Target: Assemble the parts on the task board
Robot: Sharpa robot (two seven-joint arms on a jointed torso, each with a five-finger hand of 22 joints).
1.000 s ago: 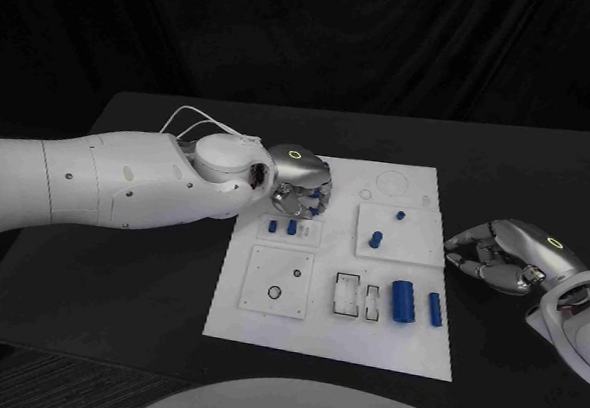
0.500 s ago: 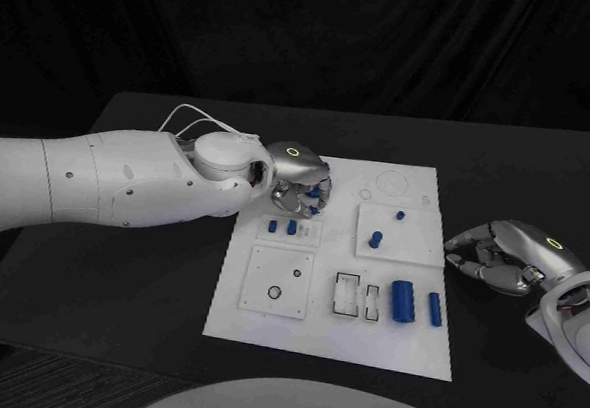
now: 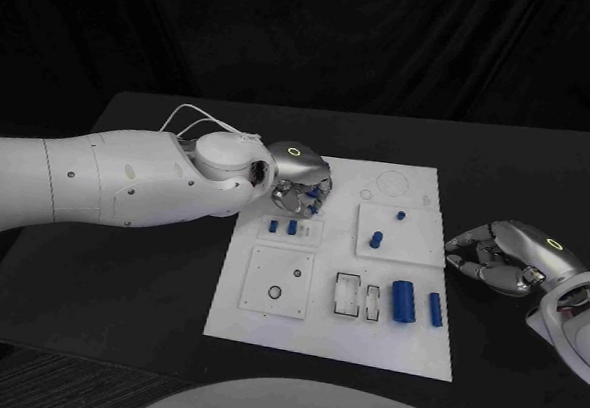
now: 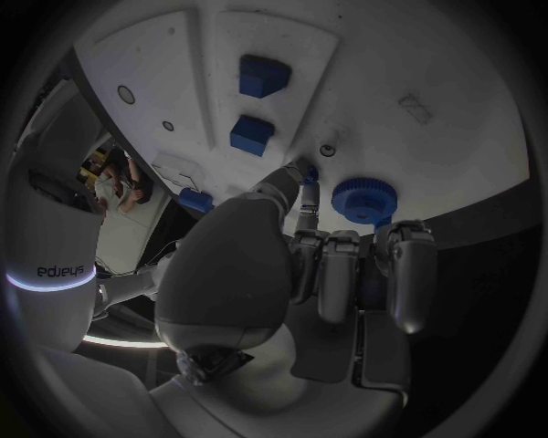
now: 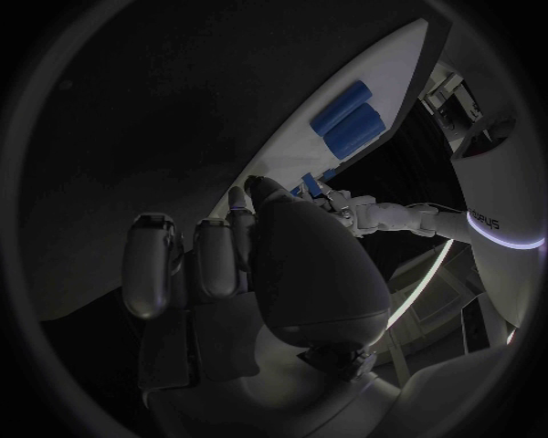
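Observation:
The white task board [image 3: 331, 329] lies mid-table. My left hand [image 3: 298, 176] hovers over its far left corner, fingers curled, and its thumb and a finger pinch a small blue peg [image 4: 306, 172]. Just beside those fingertips a round blue toothed knob [image 4: 365, 199] sits on the board [image 4: 377, 82]. Two blue blocks [image 4: 251, 134] stand in a small plate [image 3: 282, 228] nearby. My right hand [image 3: 506, 255] hovers above the table right of the board, fingers curled in and holding nothing.
A blue peg [image 3: 375, 239] and a smaller one [image 3: 399, 215] stand in the right-hand square plate. A thick blue cylinder [image 3: 402, 299] and a thinner one [image 3: 435, 309] lie near the board's front right. The right wrist view shows them as cylinders [image 5: 342, 114].
My left hand's fingers have shifted slightly over the board's far left corner. The right hand has stayed put.

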